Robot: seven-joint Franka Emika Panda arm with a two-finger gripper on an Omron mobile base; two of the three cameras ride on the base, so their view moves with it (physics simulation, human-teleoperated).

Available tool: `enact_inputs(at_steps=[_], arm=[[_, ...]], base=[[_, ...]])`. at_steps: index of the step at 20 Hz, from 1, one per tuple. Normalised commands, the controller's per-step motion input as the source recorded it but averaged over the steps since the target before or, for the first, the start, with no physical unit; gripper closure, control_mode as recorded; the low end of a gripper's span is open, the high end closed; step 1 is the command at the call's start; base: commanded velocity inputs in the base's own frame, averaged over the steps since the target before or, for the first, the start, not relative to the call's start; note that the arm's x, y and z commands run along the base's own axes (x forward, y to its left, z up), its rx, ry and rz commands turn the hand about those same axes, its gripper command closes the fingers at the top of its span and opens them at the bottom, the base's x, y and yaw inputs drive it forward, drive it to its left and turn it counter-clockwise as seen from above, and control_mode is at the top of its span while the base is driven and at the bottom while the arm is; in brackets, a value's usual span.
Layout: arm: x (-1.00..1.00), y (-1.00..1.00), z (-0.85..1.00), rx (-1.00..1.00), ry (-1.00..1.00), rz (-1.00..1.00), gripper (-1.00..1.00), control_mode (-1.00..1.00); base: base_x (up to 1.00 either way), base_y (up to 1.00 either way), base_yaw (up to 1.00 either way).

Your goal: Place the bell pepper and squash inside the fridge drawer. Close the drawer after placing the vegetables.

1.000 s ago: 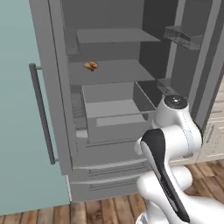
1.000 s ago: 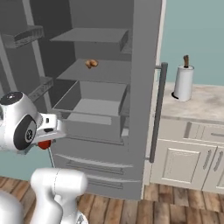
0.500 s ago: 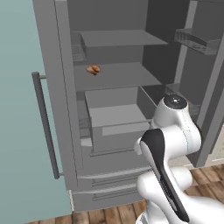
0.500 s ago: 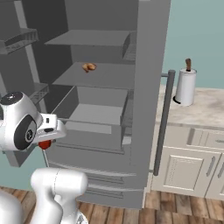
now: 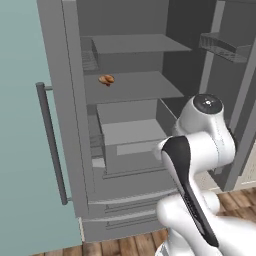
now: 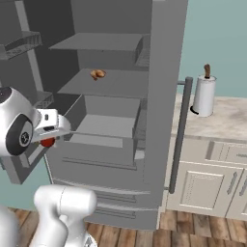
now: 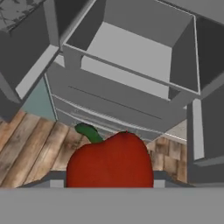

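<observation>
The fingers [image 7: 109, 186] are clamped on the bell pepper [image 7: 110, 162], which sits between them with its green stem tipped to one side of the hand view. In the right base view the pepper [image 6: 47, 142] shows as a red patch tucked under the white hand.

The pepper looks glossy and rounded, so I judge it light, fairly firm, and somewhat slippery; its hollow walls would dent under a hard squeeze. The best hold is across the broad body at its widest part, as it appears to be now, rather than on the thin stem, which could snap or let the fruit swing.

Ahead of the fingers and slightly beyond them stands the fridge drawer [image 7: 131, 57], pulled open, its grey bin bare inside and its paler front panel facing the hand. The pepper is apart from the drawer, not yet over its opening. Below the fingers lies the wooden floor [image 7: 26, 148].

Farther off, above the drawer, an orange-brown food item [image 6: 97, 74] rests on a fridge shelf [image 6: 106, 84].
</observation>
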Motion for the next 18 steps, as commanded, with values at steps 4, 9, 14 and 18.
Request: enact_inputs(at_steps=[4, 9, 14, 18], arm=[[0.6, 0.0, 0.93, -0.03, -0.05, -0.06, 1.0, -1.0], [0.96, 0.0, 0.22, 0.0, 0.02, -0.09, 1.0, -1.0], [0.93, -0.02, -0.14, 0.0, 0.12, -0.03, 1.0, -1.0], [0.9, 0.0, -0.45, 0.0, 0.12, 0.0, 1.0, -1.0]], base=[[0.0, 0.0, 0.0], [0.0, 0.0, 0.0], [0.0, 0.0, 0.0], [0.0, 0.0, 0.0]])
